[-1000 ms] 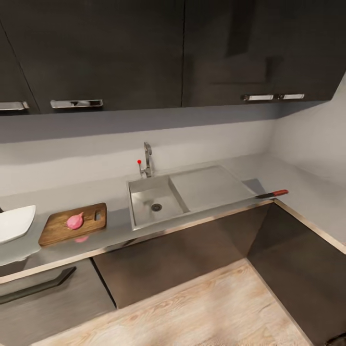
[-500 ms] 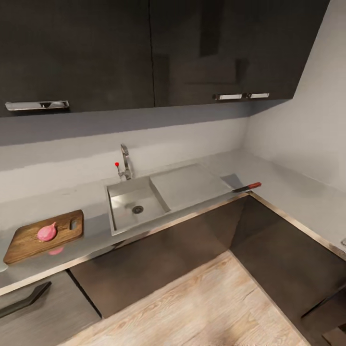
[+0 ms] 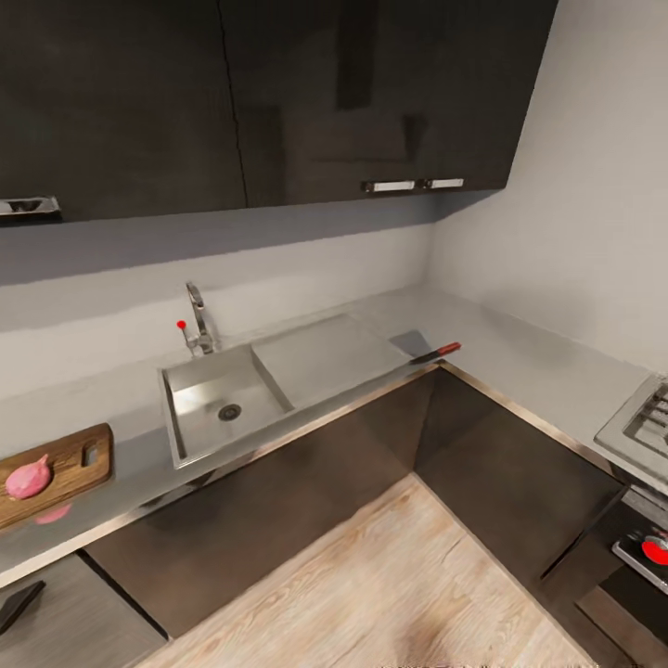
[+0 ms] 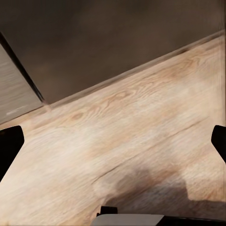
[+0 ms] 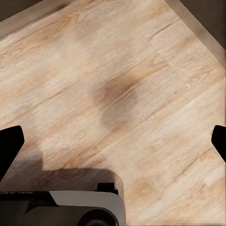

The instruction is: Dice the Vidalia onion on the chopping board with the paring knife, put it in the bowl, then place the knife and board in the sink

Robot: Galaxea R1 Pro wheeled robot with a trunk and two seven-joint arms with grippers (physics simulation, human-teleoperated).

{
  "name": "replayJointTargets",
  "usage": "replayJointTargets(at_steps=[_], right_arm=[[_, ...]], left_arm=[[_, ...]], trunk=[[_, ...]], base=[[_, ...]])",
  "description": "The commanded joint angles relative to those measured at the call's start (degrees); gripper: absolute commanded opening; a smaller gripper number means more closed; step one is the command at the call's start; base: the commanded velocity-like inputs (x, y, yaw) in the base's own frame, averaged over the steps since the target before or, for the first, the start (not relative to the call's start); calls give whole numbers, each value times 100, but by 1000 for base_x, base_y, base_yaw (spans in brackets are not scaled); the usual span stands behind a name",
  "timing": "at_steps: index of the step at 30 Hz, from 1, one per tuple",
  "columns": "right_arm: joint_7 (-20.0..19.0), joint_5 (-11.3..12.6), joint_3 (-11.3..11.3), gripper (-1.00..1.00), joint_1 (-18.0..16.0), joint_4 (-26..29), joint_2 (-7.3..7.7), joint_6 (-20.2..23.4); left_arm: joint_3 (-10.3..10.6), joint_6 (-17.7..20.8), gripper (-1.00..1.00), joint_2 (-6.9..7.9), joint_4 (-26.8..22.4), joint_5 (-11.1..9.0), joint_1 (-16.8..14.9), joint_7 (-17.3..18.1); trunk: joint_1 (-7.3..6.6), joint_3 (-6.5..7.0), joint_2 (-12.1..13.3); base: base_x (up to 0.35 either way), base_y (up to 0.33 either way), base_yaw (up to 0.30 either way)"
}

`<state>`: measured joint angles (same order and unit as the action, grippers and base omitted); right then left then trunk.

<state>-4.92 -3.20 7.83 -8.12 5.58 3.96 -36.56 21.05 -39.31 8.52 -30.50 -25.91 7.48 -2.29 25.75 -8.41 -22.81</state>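
The pinkish Vidalia onion (image 3: 28, 476) lies whole on the dark wooden chopping board (image 3: 70, 461), at the far left of the grey countertop (image 3: 520, 357). To the board's right is the steel sink (image 3: 199, 394), its basin empty, with the chrome tap (image 3: 197, 320) behind it. The paring knife (image 3: 434, 353), dark-bladed with a red handle, rests at the countertop's front edge past the drainboard. The bowl is out of view. My left gripper (image 4: 113, 143) and right gripper (image 5: 113, 141) hang open over the wooden floor, holding nothing.
A stove (image 3: 640, 417) with a red knob stands at the right end of the L-shaped counter. Dark upper cabinets (image 3: 371, 93) hang above the sink. Dark base cabinets line the wooden floor (image 3: 390, 575). A faint pink patch (image 3: 53, 512) shows on the counter before the board.
The camera has swung to the right: the board, sink and knife have slid left in the picture, the bowl has left it and the stove has come in. Nothing on the counter moved.
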Motion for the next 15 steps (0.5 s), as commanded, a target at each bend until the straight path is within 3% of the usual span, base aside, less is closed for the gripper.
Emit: replayJointTargets(at_steps=[1, 8, 15], right_arm=[[-36, -31, 52, 100, -5, -6, 0, -19], [-35, -31, 52, 100, -5, -7, 0, -20], [-38, -31, 49, 100, -5, -5, 0, -26]], left_arm=[[48, -15, 100, 9, -1, -54, -1, -25], [48, -15, 100, 4, 17, -54, -1, -23], [48, -15, 100, 1, 18, -54, -1, -21]], trunk=[[4, -10, -11], [4, -10, -11], [4, -10, -11]], base=[[0, 0, -240], [0, 0, -195], [0, 0, -35]])
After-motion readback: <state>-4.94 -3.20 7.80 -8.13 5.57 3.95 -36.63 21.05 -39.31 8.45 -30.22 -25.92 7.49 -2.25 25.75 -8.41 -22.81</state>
